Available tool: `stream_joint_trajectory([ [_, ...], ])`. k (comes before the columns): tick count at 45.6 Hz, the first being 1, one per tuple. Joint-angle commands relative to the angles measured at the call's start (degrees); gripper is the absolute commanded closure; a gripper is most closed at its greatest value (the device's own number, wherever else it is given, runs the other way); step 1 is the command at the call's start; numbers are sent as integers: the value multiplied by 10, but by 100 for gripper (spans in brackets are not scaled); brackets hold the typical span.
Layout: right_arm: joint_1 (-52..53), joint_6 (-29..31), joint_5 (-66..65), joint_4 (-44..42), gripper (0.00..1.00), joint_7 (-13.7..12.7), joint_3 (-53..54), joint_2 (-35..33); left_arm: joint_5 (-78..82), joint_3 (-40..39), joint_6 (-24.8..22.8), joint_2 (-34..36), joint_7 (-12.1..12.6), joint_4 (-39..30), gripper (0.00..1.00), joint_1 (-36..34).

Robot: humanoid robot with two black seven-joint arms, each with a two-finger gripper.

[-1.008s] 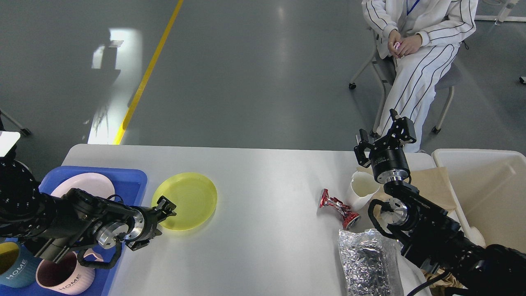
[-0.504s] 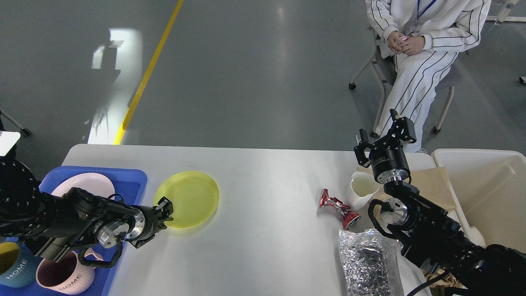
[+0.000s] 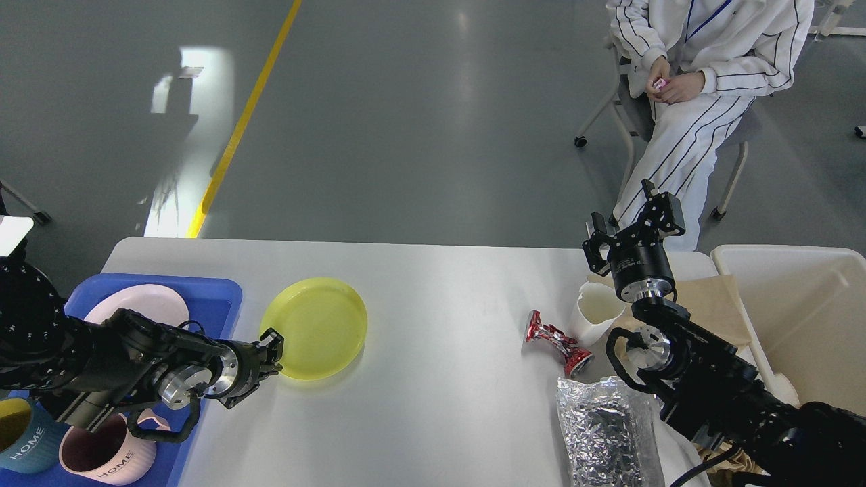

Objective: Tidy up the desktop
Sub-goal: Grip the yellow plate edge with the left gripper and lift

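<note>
The white desktop carries a yellow plate at its left. My left gripper is shut on the plate's near-left rim, and the plate sits slightly raised, with a shadow under its near edge. On the right lie a crushed red can, a white paper cup on its side and a crumpled foil bag. My right gripper is open and empty, held above the cup near the table's far edge.
A blue tray at the left holds a pink plate, a teal mug and a pink mug. A cream-white bin stands at the right beside brown paper. A person sits beyond the table.
My left gripper closed on the yellow plate's rim, and the plate shifted to the right and away from the tray. The right arm has not moved. The seated person shifted slightly.
</note>
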Motion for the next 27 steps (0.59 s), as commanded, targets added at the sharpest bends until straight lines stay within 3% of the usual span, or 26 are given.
stream_joint_trajectory([
  [1,0,0,0,0,0,0,0,0,-1,-1,1,2,-1,-1,100,0],
  [11,0,0,0,0,0,0,0,0,1,3,-6,5,1,-8,100,-6],
  [19,-1,0,0,0,0,0,0,0,6,5,-63,37,5,-41,100,-45],
  [27,0,0,0,0,0,0,0,0,39,47,-121,109,58,-129,100,-194],
])
